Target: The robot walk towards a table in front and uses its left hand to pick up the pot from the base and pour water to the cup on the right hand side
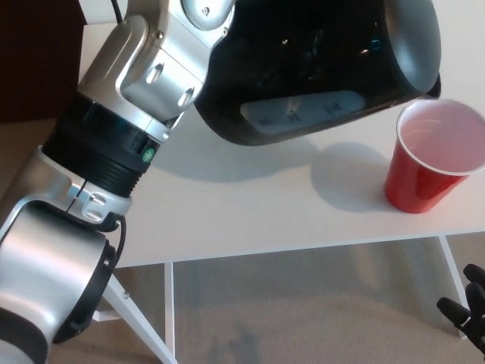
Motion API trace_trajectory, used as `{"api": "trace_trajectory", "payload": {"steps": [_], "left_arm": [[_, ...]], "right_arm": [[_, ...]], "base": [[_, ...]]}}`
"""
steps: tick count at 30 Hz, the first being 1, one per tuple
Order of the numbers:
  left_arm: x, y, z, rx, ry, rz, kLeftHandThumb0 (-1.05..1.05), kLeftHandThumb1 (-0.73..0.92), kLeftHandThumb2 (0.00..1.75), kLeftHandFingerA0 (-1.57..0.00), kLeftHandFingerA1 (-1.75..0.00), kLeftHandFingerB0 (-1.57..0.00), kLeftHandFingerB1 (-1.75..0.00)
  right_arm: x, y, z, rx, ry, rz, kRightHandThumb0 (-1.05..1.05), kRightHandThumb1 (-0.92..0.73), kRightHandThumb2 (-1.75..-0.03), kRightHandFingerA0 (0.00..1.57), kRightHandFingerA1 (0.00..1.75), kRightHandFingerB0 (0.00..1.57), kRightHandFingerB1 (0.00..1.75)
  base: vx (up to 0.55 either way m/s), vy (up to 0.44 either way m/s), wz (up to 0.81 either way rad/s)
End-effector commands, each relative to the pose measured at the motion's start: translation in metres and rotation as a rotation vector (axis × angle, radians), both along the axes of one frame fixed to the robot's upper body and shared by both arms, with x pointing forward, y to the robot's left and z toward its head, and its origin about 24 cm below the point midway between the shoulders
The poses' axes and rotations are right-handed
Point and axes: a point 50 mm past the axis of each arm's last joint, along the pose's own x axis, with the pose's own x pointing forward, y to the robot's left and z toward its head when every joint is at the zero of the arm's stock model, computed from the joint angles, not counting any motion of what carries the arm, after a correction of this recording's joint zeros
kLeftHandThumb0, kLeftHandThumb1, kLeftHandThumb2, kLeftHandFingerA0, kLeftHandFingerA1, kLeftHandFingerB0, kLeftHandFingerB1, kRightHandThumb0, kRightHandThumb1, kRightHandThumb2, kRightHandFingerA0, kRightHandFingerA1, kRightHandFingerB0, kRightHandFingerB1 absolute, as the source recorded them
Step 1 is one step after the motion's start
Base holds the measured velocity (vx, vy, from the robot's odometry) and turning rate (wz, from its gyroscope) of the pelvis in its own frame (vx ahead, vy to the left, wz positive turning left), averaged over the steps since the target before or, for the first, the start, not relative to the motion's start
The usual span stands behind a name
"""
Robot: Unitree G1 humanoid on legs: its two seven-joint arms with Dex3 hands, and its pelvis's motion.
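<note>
Pot (318, 68), a glossy black electric kettle with a pale blue gauge window on its side, hangs in the air above a white table (227, 212), tipped toward the robot's right so that its spout sits close to the rim of a red cup (432, 167). It casts a soft grey shadow on the tabletop directly below and beside the cup. The cup stands upright near the table's right front edge, its pale inside visible from above; whether any water is in it cannot be told, and no stream shows between spout and rim. The left arm (114, 144), silver-cased with a black ribbed wrist collar bearing a small green dot, rises from the lower left corner and meets the pot at its upper left. The left hand itself is hidden behind the wrist housing and the pot's body, so how its fingers are set on the handle cannot be seen, though the pot is carried clear of the table at the end of that arm. At the bottom right corner, below the table's edge, the black fingertips of the right hand (468, 307) poke into view, apart and holding nothing. Beige carpet (303, 303) and a white table leg (168, 311) show beneath.
</note>
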Motion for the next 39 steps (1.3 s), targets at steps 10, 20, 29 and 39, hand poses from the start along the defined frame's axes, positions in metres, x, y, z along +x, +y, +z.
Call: {"api": "trace_trajectory", "payload": {"steps": [10, 20, 29, 39], "left_arm": [[-0.023, -0.018, 0.016, 0.165, -0.253, -0.125, -0.13, 0.73, 0.64, -0.79, -1.67, -0.67, -1.44], [-0.028, -0.027, 0.013, 0.225, -0.385, -0.179, -0.27, 0.62, 0.58, -0.83, -1.5, -0.87, -0.55], [-0.03, -0.031, 0.016, 0.269, -0.47, -0.163, -0.29, 0.58, 0.57, -0.88, -1.48, -0.88, -0.56], [-0.033, -0.036, 0.024, 0.37, -0.623, -0.134, -0.28, 0.6, 0.57, -0.93, -1.37, -0.89, -0.57]], "right_arm": [[-0.002, -0.007, 0.003, -0.028, -0.004, -0.007, -0.46, -0.6, -0.61, 0.45, 0.88, 0.47, 0.61], [0.004, -0.006, 0.007, -0.037, -0.011, -0.01, -0.46, -0.58, -0.6, 0.43, 0.85, 0.47, 0.61], [0.003, -0.007, 0.004, -0.013, -0.008, -0.018, -0.48, -0.56, -0.62, 0.42, 0.85, 0.51, 0.64], [0.001, -0.008, 0.005, -0.034, -0.008, -0.002, -0.48, -0.58, -0.6, 0.39, 0.82, 0.48, 0.6]], "base": [[0.0, 0.0, 0.0], [0.0, 0.0, 0.0], [0.0, 0.0, 0.0], [0.0, 0.0, 0.0]]}}
